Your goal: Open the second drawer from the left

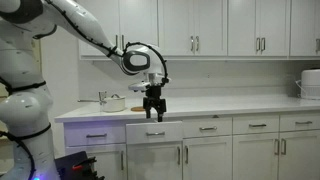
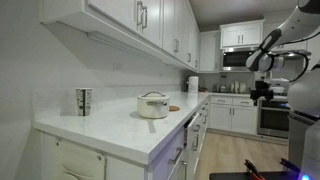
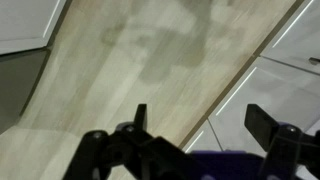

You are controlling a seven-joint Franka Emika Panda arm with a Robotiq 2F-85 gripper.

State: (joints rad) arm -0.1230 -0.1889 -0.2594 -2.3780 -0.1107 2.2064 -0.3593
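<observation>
In the wrist view you see the hand (image 3: 200, 120) released. Its two dark fingers (image 3: 140, 118) stand well apart with nothing between them, above a pale wood-grain floor (image 3: 130, 60) and white lower cabinet fronts (image 3: 285, 90).

In an exterior view the hand (image 1: 153, 113) hangs with its fingers pointing down. It is just above the top edge of the second drawer from the left (image 1: 153, 131), a shallow white drawer with a flat, plain front and a short horizontal silver bar handle (image 1: 155, 132). You cannot tell whether the fingertips touch the drawer. The drawer front stands forward of its neighbours in the row under the long white counter (image 1: 230, 103).

Behind the hand, a round white lidded pot (image 1: 113, 102) sits on the counter near a patterned cup (image 1: 101, 96). Farther back, tall white upper cabinet doors (image 1: 195, 25) with vertical handles line the wall.

In an exterior view along the counter (image 2: 110, 128), the cup (image 2: 83, 100) is nearest, the pot (image 2: 153, 104) lies beyond it, and the hand (image 2: 262, 92) is farther off.
</observation>
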